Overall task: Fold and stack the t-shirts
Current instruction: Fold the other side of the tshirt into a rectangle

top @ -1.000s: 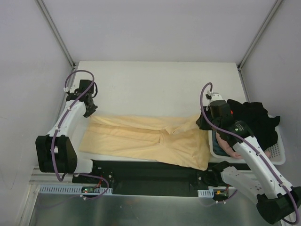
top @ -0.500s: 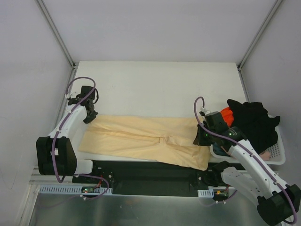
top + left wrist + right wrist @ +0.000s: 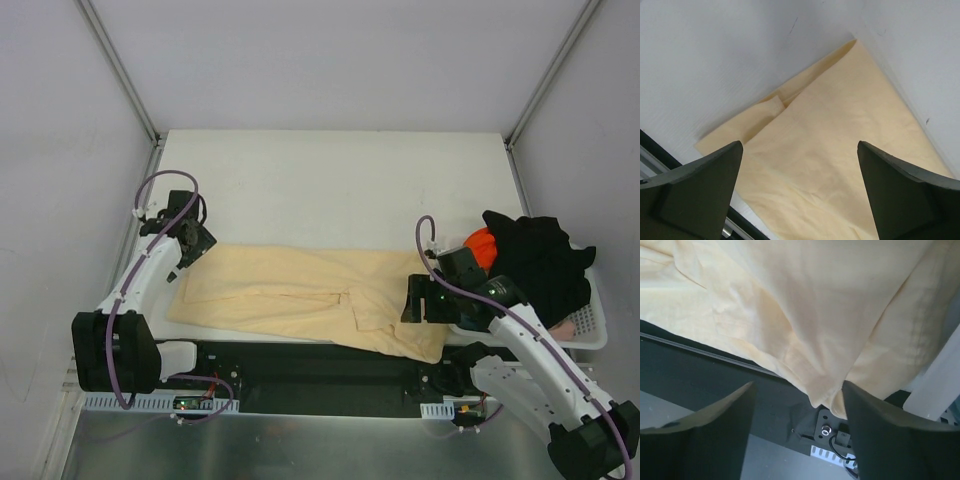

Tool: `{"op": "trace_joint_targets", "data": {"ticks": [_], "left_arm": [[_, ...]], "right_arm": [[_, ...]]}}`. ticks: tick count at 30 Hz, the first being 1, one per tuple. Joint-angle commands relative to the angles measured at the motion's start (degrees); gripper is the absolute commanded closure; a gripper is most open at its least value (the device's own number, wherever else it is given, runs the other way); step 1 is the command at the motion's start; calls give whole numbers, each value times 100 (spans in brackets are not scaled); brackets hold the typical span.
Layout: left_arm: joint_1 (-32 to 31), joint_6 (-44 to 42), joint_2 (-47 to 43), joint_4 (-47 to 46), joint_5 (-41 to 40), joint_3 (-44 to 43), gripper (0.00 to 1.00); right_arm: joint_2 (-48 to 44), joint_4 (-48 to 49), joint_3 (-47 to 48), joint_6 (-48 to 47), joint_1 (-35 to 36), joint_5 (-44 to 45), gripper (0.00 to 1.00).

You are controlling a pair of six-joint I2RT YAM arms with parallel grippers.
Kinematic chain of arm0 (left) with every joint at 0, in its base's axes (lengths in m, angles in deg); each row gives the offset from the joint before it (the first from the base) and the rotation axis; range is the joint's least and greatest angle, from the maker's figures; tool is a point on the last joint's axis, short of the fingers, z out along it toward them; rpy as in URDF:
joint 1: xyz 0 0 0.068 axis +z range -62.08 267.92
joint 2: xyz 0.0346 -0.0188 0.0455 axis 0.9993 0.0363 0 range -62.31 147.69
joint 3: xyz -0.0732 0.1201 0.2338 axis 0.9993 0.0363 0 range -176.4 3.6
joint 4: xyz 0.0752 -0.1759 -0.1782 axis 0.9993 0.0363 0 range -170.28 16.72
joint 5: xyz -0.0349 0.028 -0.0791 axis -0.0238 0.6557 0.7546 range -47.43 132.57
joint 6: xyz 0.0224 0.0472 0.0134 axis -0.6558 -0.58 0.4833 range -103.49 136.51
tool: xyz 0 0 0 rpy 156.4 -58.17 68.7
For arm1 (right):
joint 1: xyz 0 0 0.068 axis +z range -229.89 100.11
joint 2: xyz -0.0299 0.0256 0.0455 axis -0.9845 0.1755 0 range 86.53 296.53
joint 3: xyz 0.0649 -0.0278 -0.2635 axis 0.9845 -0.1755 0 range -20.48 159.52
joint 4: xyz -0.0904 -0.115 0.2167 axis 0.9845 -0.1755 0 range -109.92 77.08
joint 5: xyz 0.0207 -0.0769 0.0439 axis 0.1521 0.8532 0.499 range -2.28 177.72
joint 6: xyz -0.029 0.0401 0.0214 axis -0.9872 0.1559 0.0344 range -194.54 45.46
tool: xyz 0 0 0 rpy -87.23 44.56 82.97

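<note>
- The large pale peach-yellow cloth t-shirt (image 3: 290, 292) lies flat in a long band across the lower middle of the top external view, on the near part of the flat white table (image 3: 340, 180).
- The shirt's right end overlaps the black mounting strip (image 3: 300, 366) along the bottom edge of the table. A short fold ridge shows near its centre.
- The left gripper (image 3: 196, 240) is at the left of the top view, above the shirt's upper-left corner.
- In the left wrist view its two dark fingers (image 3: 700, 195) stand wide apart at the bottom corners of the frame. Nothing is between them, and the shirt lies below them, with a small folded flap left of centre.
- The right gripper (image 3: 413, 300) is at the lower right of the top view, above the shirt's right end.
- In the right wrist view its two fingers (image 3: 880, 435) are spread apart and clamp nothing. The shirt fills the upper frame, and its lowest hem corner hangs over the black strip just beside the right-hand finger.
- A white plastic lattice basket (image 3: 592, 328) sits at the right edge of the top view.
- The basket holds a crumpled black cloth t-shirt (image 3: 540, 262), an orange cloth t-shirt (image 3: 480, 243) at its upper-left rim and a pinkish cloth item (image 3: 566, 327) low inside.
- The yellow shirt and the basket contents are apart, with the right arm between them.
</note>
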Motion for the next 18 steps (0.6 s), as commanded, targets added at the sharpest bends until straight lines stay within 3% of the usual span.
{"op": "trace_joint_targets", "data": {"ticks": [1, 3, 7, 14, 18], "left_arm": [[-26, -37, -273, 73, 383, -276, 1], [-35, -55, -282, 73, 612, -338, 1], [-148, -81, -203, -41, 1007, -312, 1], [-316, -108, 244, -331, 1447, -110, 1], [-325, -99, 456, -375, 1377, -39, 1]], "right_arm": [[-166, -68, 319, -179, 44, -510, 21], [-114, 222, 372, -188, 87, -713, 3], [202, 846, 416, -83, 158, -916, 3], [1562, 1961, 398, 93, 604, -1284, 3], [2056, 1822, 364, 93, 1115, -1127, 3]]}}
